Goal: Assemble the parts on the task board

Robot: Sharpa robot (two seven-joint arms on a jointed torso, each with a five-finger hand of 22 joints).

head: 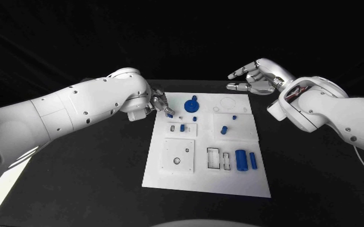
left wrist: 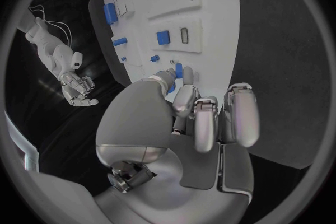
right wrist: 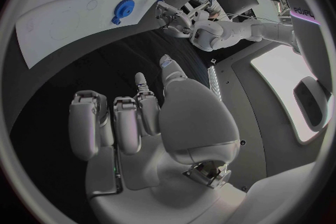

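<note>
Now task board (head: 176,177) carries blue parts (head: 241,159); left robot hand (head: 161,103) pinches one; right robot hand (head: 254,79) released.

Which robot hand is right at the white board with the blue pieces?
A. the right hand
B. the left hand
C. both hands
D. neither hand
B: the left hand has its fingers at the task board's far left corner, beside a small blue part, while the right hand hangs over the black table beyond the board.
</note>
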